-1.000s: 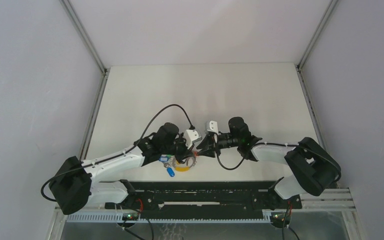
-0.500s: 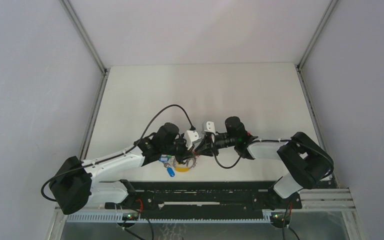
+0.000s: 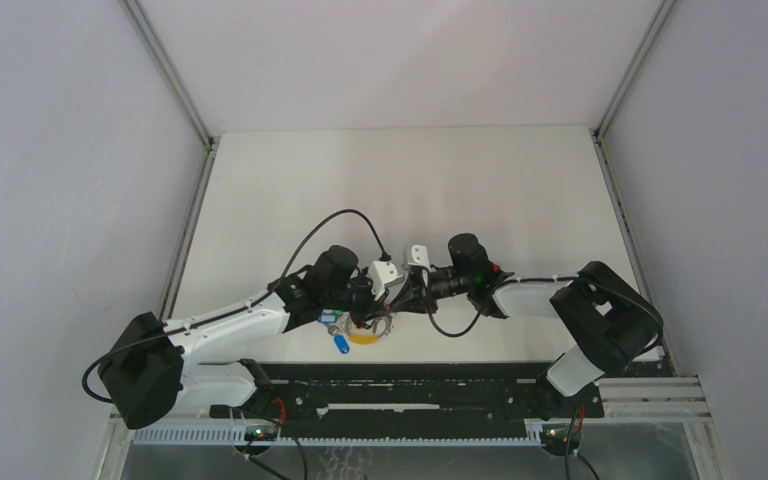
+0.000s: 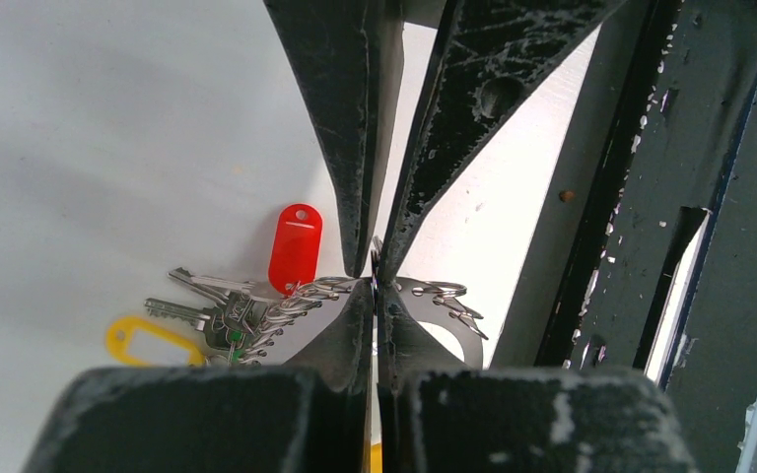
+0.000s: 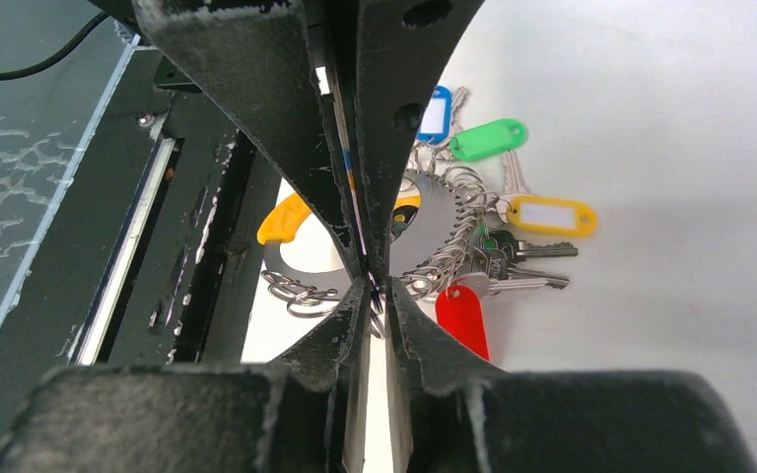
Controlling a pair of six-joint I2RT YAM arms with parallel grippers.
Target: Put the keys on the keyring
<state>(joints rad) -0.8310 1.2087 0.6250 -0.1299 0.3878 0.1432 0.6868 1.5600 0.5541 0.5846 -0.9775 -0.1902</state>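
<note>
The keyring (image 5: 424,222) is a grey metal ring with a yellow part (image 5: 281,219); it lies on the table near the front edge and also shows in the top view (image 3: 370,328). Blue (image 5: 437,113), green (image 5: 488,138), yellow (image 5: 550,215) and red (image 5: 461,320) key tags fan out from it with silver keys (image 4: 212,305). I cannot tell whether the red (image 4: 296,246) and yellow (image 4: 143,338) ones are on the ring. My left gripper (image 4: 375,283) and right gripper (image 5: 377,293) meet tip to tip just above the keyring, both shut on a thin small wire ring (image 4: 376,252).
A black slotted rail (image 3: 410,385) runs along the front edge, close beside the keyring. Several small wire rings (image 5: 296,291) are threaded onto the grey ring. The white table (image 3: 410,190) stretches behind the grippers, with grey walls on both sides.
My right gripper has moved a little to the left, up against the left gripper's tips. The left arm and the keyring have not moved.
</note>
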